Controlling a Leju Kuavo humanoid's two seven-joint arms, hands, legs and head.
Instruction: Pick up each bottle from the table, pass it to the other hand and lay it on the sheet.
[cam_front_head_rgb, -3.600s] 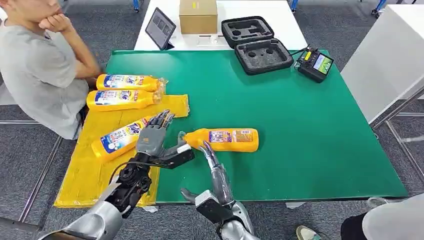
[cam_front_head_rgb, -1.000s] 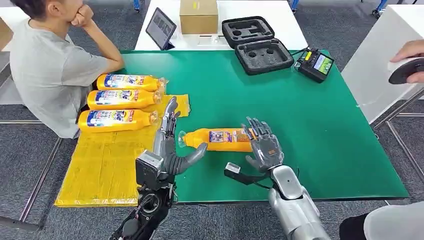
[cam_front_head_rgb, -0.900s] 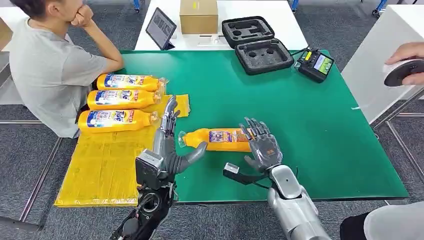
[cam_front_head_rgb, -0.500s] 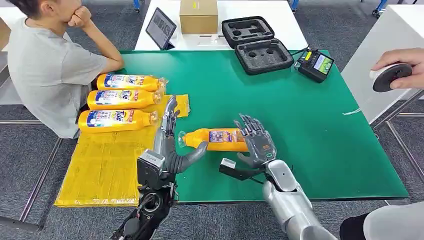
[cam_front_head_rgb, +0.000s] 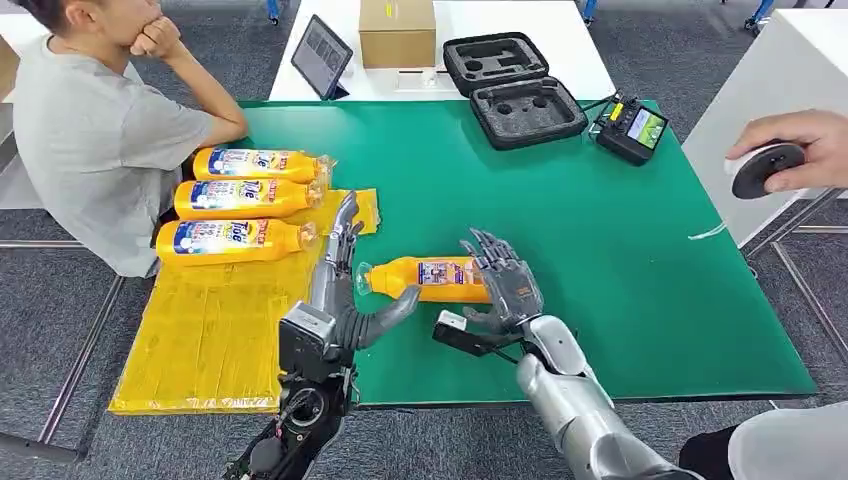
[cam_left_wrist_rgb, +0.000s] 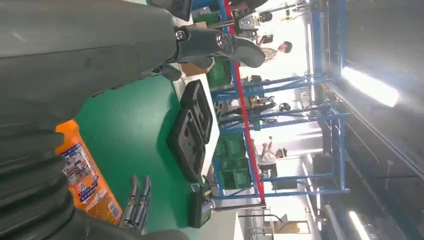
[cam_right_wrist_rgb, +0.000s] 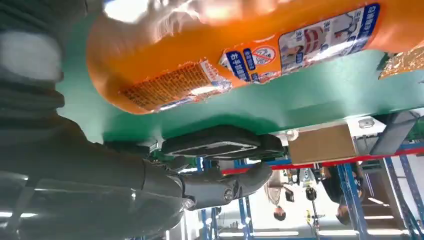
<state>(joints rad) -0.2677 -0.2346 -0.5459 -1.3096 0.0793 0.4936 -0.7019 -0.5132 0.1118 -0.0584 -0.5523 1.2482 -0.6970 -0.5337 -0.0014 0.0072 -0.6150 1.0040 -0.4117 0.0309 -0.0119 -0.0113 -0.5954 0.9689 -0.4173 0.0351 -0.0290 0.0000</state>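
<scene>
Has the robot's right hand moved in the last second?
Yes. The right robot hand has slid left along the orange bottle, toward its cap and the yellow sheet.

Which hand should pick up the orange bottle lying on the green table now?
Right. The right hand is already over the base of the bottle, fingers spread, while the left hand waits open beside its cap end.

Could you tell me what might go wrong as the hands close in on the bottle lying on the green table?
The orange bottle lies on its side on the green table, so a push from the right hand at its base could roll it away. The left hand waits open at the cap end, which may be knocked. The three bottles on the yellow sheet lie close.
</scene>
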